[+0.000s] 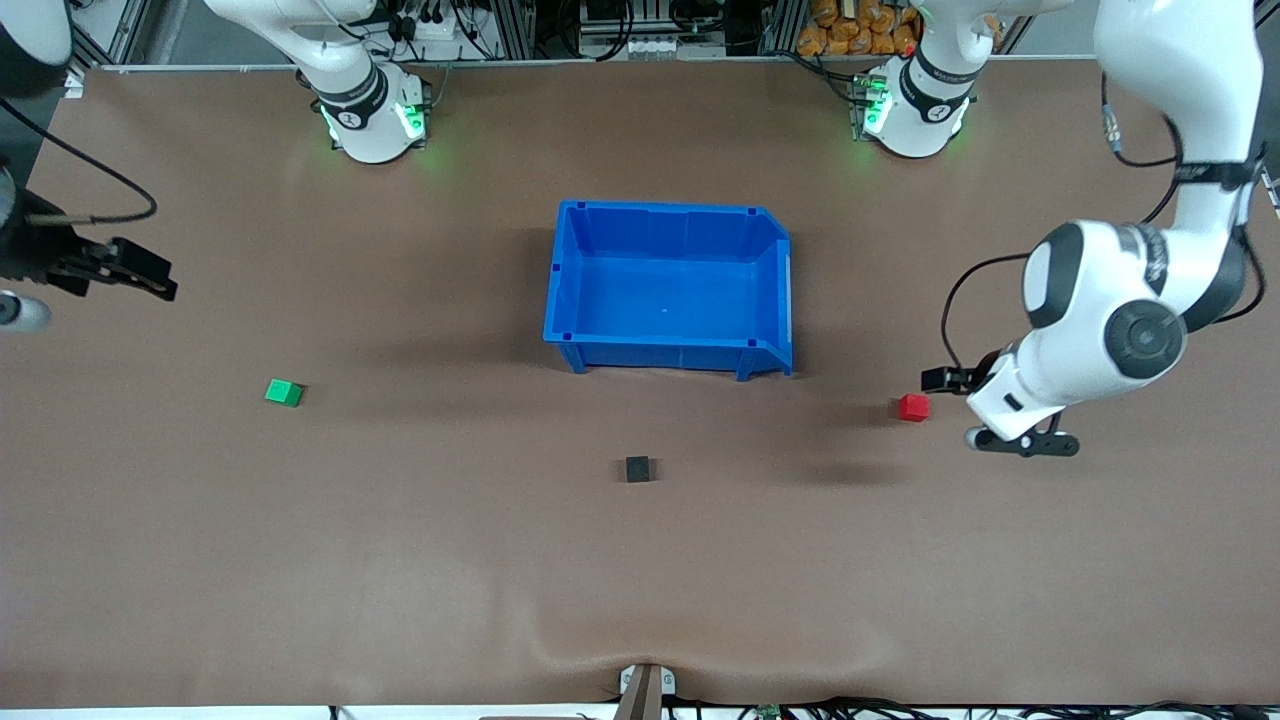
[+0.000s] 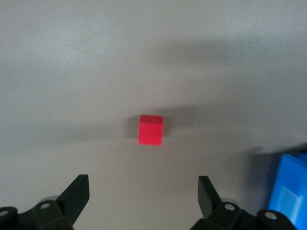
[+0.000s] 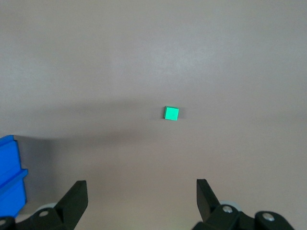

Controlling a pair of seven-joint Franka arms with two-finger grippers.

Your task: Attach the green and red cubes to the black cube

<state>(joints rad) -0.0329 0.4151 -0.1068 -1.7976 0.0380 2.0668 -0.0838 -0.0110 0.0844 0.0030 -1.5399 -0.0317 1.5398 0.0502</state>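
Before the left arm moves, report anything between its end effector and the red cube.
Nothing visible. The left end effector hangs open beside the red cube, with only bare table between them. The blue bin stands off toward the middle.

The left arm is bent down from its base toward the tabletop edge at its own end, and the left gripper (image 2: 143, 194) is held low over the tabletop with its fingers spread wide, nothing between them. The right gripper (image 3: 141, 196) is kept higher, over the tabletop edge at the right arm's end, fingers likewise spread and empty.
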